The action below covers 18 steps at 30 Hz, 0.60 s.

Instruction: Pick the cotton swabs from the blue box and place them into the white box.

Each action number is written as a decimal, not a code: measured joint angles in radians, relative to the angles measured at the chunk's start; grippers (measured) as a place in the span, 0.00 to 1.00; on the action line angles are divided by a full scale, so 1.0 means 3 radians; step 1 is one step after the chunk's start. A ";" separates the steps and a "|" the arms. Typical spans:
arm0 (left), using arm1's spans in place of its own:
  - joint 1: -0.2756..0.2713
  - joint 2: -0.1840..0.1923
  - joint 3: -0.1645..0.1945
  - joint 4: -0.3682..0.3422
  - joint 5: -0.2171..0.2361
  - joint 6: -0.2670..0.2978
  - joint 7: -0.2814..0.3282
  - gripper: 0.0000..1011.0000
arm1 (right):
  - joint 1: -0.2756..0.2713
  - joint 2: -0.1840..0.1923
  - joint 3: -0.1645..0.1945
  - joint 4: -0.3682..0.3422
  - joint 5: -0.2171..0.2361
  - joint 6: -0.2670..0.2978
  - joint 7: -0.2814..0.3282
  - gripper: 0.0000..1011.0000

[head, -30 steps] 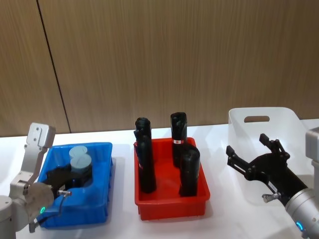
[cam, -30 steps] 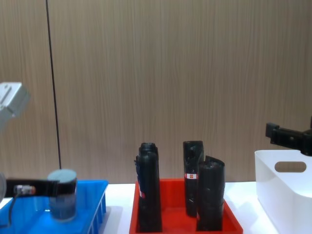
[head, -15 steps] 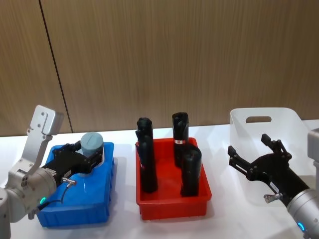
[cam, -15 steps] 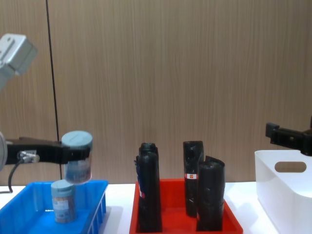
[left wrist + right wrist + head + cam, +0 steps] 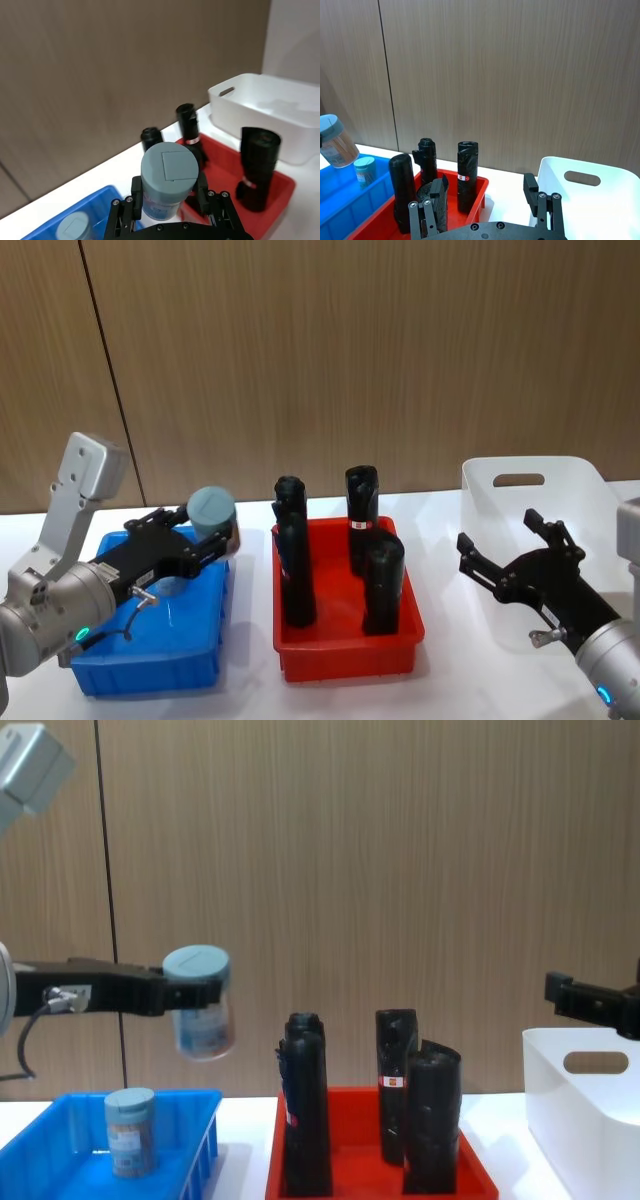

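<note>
One cotton swabs jar (image 5: 130,1130) is seated in the blue box (image 5: 150,665) at the table's left edge, a second jar (image 5: 213,512) is clamped by the left gripper (image 5: 205,540) above its right rim, and the right gripper (image 5: 505,542) is held spread over the white box (image 5: 530,466).

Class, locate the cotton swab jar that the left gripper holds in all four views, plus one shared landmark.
Head view: jar left of centre, over the blue box's right edge.
Left wrist view: close up, lid facing the camera.
Right wrist view: far off, above the blue box.
Chest view: left of centre, above the blue box.
Shared landmark: the red tray.
</note>
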 joint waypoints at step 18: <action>-0.0192 -0.0030 -0.0005 0.0289 -0.0314 -0.0156 -0.1008 0.63 | 0.0000 0.0000 0.0000 0.0000 0.0000 0.0000 0.0000 0.99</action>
